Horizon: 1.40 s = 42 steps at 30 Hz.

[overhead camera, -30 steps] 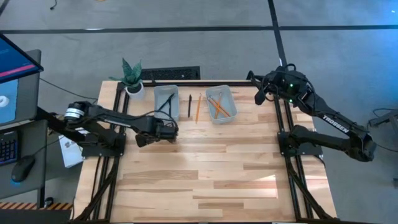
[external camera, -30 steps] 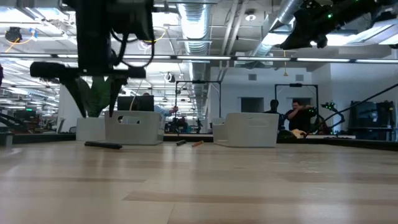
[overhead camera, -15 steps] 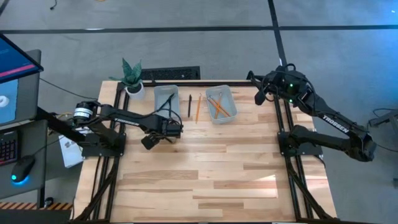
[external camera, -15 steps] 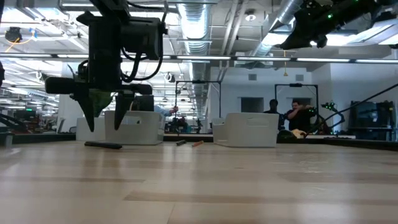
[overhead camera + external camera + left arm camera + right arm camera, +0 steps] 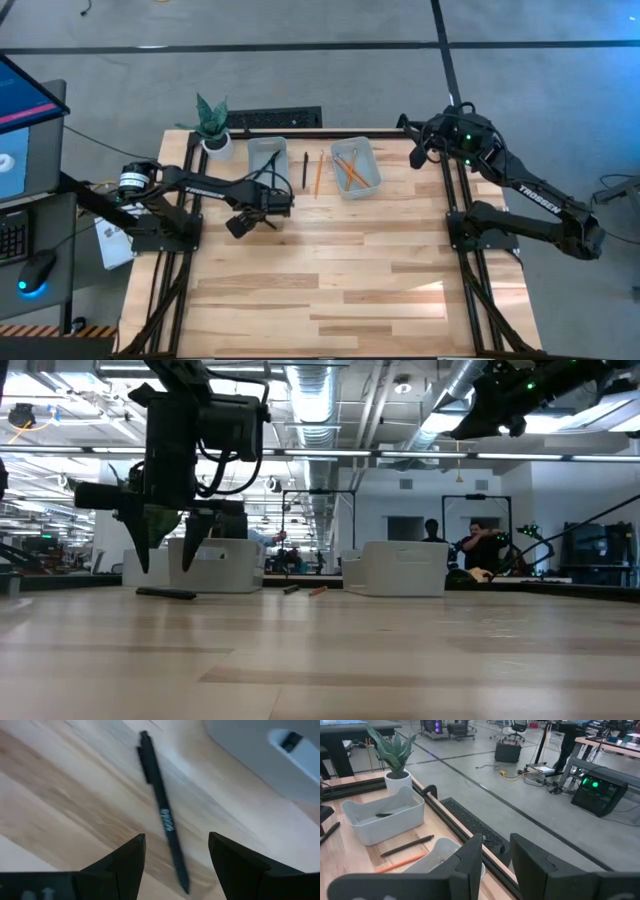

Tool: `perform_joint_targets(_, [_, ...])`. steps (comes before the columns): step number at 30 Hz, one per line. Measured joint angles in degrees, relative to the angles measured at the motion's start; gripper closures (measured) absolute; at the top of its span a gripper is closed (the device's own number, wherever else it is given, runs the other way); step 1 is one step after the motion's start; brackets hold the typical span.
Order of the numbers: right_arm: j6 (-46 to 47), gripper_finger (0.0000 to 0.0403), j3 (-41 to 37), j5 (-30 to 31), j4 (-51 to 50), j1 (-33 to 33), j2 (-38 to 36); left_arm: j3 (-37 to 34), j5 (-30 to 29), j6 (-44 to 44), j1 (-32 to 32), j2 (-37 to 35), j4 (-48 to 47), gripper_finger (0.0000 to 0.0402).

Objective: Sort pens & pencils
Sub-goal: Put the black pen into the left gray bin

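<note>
My left gripper (image 5: 243, 218) (image 5: 165, 558) is open and hangs just above a black pen (image 5: 162, 815) (image 5: 167, 593) that lies flat on the table in front of the left grey bin (image 5: 267, 160). In the left wrist view its two fingers stand on either side of the pen without touching it. Another pen (image 5: 305, 170) and an orange pencil (image 5: 318, 175) lie between the two bins. The right bin (image 5: 355, 165) holds several pencils, and the left bin (image 5: 385, 815) holds one pen (image 5: 384, 814). My right gripper (image 5: 415, 150) (image 5: 496, 865) is mostly shut, raised past the table's far right corner.
A potted plant (image 5: 211, 125) stands at the far left corner next to the left bin. Black frame rails (image 5: 455, 200) run along both sides of the table. The near half of the wooden table (image 5: 340, 280) is bare. People stand in the room behind.
My left gripper has come down toward the pen on the table and turned about, with its arm shifting a little toward the table's right. My right arm has kept still.
</note>
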Motion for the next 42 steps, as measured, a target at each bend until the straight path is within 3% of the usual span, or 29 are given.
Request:
perform_joint_targets(6, [0.0, 0.0281, 0.0, 0.0, 1.8, 0.0, 0.0, 0.0, -3.0, -0.2, 0.1, 0.0, 6.9, 0.0193])
perform_joint_targets(16, [0.1, 0.0281, 0.0, 0.0, 4.0, 0.0, 0.0, 0.0, -3.9, -2.2, 0.0, 0.0, 5.3, 0.0193])
perform_joint_targets(27, [1.1, 0.0281, 0.0, 0.0, 4.0, 0.0, 0.0, 0.0, 1.8, -3.5, -1.2, 0.0, 3.3, 0.0193])
perform_joint_targets(32, [1.1, 0.0281, 0.0, 0.3, 4.1, 0.0, 0.0, 0.0, 1.5, -5.4, -1.2, 0.1, -0.8, 0.0193])
perform_joint_targets(39, [1.1, 0.0281, 0.0, 0.5, 5.9, 0.0, 0.0, 0.0, 8.7, -5.7, -0.1, 5.5, 3.2, 0.0193])
perform_joint_targets(42, [0.8, 0.0281, 0.0, 0.5, 6.4, 0.0, 0.0, 0.0, 8.7, -4.7, 0.7, 5.6, 3.8, 0.0193])
